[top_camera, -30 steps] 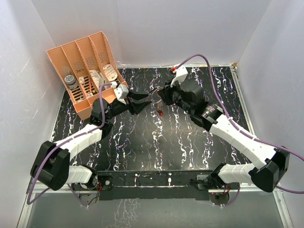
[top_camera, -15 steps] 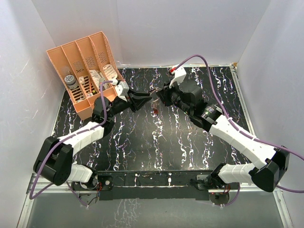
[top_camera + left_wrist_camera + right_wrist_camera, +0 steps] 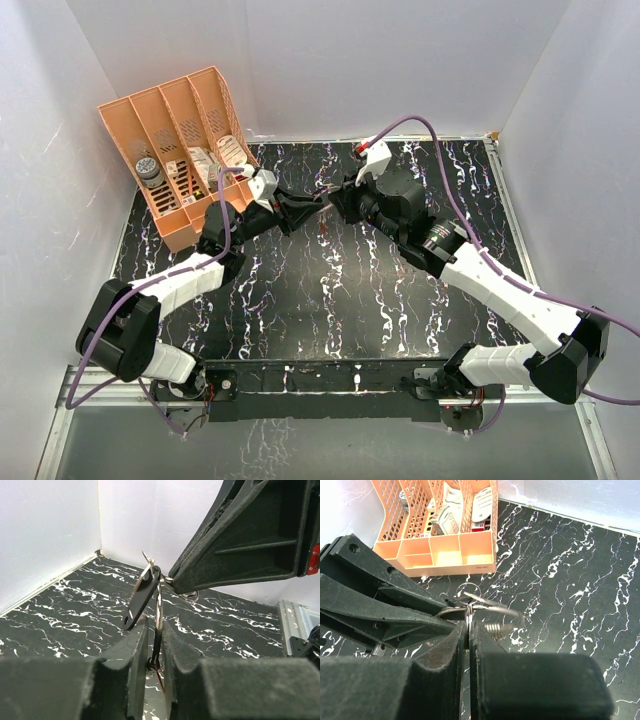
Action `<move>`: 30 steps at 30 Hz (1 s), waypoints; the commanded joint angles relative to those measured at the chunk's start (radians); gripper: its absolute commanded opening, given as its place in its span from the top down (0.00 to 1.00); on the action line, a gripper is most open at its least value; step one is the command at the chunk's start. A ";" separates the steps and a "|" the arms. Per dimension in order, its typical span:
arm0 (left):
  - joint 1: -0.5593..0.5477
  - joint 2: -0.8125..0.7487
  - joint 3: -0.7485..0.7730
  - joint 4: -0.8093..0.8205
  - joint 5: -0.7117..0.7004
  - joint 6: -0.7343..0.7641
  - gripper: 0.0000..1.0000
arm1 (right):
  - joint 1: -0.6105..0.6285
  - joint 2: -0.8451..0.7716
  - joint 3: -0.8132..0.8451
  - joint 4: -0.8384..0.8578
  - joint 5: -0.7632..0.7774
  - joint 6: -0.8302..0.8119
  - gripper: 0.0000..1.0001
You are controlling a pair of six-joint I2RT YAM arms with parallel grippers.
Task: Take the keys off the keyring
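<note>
The left arm (image 3: 175, 288) and the right arm (image 3: 505, 292) have white shell links between bulky black joint housings, and a purple cable (image 3: 425, 122) runs along each. The left gripper (image 3: 314, 205) and the right gripper (image 3: 338, 203) are matte black wedges with flat-faced fingers (image 3: 134, 660). Small round screw holes dot their ribbed frames. The right arm's white wrist block (image 3: 379, 153) bears what may be a red connector.

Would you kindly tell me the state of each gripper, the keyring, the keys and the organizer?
left gripper, shut on the keyring
right gripper, shut on the keyring
keyring, pinched between both grippers, held off the table
keys, on the keyring, hanging above the table
orange organizer, upright, compartments holding items
</note>
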 commanded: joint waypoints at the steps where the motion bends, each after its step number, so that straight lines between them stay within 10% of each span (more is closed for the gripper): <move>1: -0.007 -0.036 -0.008 -0.004 -0.061 0.044 0.93 | 0.008 -0.027 0.017 0.098 0.003 -0.002 1.00; 8: -0.007 -0.115 0.161 -0.513 -0.352 0.225 1.00 | 0.010 -0.054 -0.026 0.086 0.061 -0.024 0.99; 15: -0.007 -0.118 0.439 -1.057 -0.475 0.439 1.00 | 0.010 -0.100 -0.128 0.163 0.258 -0.066 0.45; 24: -0.007 -0.010 0.780 -1.573 -0.403 0.591 1.00 | 0.010 -0.070 -0.211 0.241 0.306 -0.081 0.40; 30: -0.008 -0.083 0.790 -1.580 -0.295 0.574 1.00 | 0.010 -0.072 -0.309 0.373 0.108 -0.112 0.42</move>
